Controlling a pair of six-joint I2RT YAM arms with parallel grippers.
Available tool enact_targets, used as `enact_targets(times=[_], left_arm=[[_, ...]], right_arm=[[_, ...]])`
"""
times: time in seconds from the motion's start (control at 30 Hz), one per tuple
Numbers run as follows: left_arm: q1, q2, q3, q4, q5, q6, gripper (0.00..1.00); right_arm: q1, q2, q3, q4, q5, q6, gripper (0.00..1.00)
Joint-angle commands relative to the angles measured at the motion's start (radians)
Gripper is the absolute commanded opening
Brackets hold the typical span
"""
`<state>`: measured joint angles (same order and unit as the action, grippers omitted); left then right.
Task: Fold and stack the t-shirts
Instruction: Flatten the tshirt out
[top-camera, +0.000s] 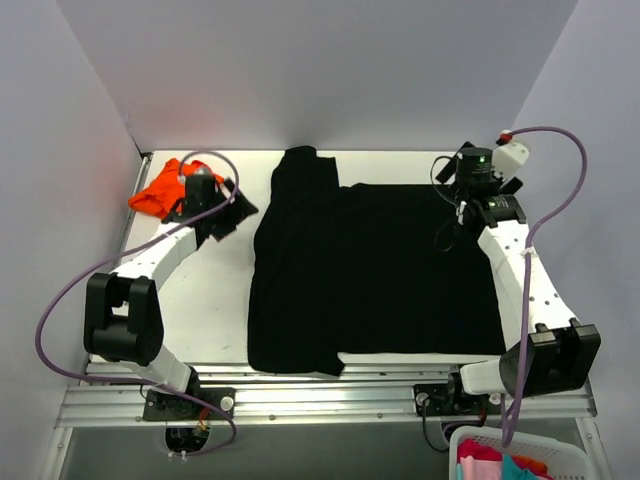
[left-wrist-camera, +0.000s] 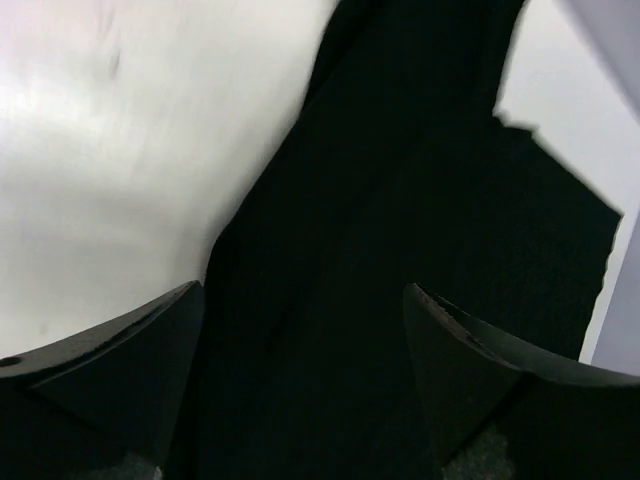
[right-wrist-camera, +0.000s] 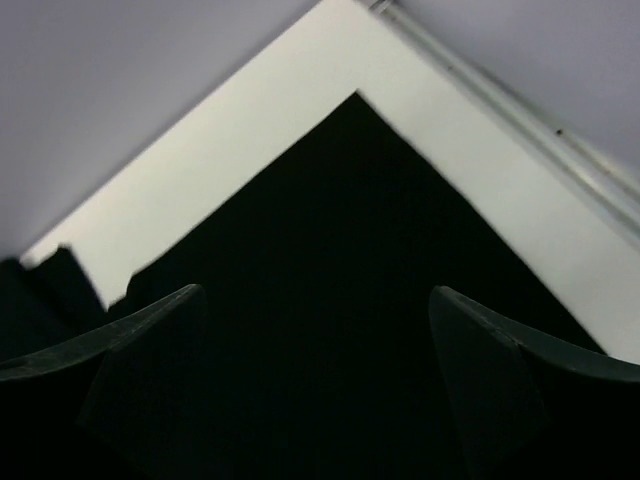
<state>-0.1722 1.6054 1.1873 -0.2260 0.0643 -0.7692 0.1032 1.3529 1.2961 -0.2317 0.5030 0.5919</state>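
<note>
The large black t-shirt (top-camera: 370, 270) lies spread flat on the white table (top-camera: 215, 300), its sleeves at the left spread out to the back and front. The orange shirt (top-camera: 158, 192) sits bunched at the back left corner. My left gripper (top-camera: 230, 215) is open and empty beside the black shirt's left edge, just right of the orange shirt. In the left wrist view (left-wrist-camera: 305, 330) the black shirt (left-wrist-camera: 400, 200) fills the space between its fingers. My right gripper (top-camera: 462, 222) is open and empty over the shirt's far right corner, which shows in the right wrist view (right-wrist-camera: 355, 140) ahead of the gripper (right-wrist-camera: 315, 320).
White walls close in the table on the left, back and right. A metal rail (top-camera: 320, 395) runs along the near edge by the arm bases. A white basket (top-camera: 515, 455) with coloured cloth stands below the table at the bottom right.
</note>
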Motion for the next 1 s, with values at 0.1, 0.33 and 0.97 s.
enact_targets(times=[0.1,0.33,0.97], left_arm=[[0.026,-0.048,-0.313,0.238,0.204,-0.26,0.86],[0.025,0.001,-0.548,0.545,0.304,-0.456,0.75],[0.028,-0.447,-0.709,0.083,0.114,-0.438,0.58]], right_arm=[[0.035,-0.046,0.06,-0.17,-0.127,0.014,0.88],[0.035,-0.109,0.085,-0.235,-0.109,-0.038,0.88],[0.039,-0.115,0.066,-0.305,-0.107,-0.003,0.86]])
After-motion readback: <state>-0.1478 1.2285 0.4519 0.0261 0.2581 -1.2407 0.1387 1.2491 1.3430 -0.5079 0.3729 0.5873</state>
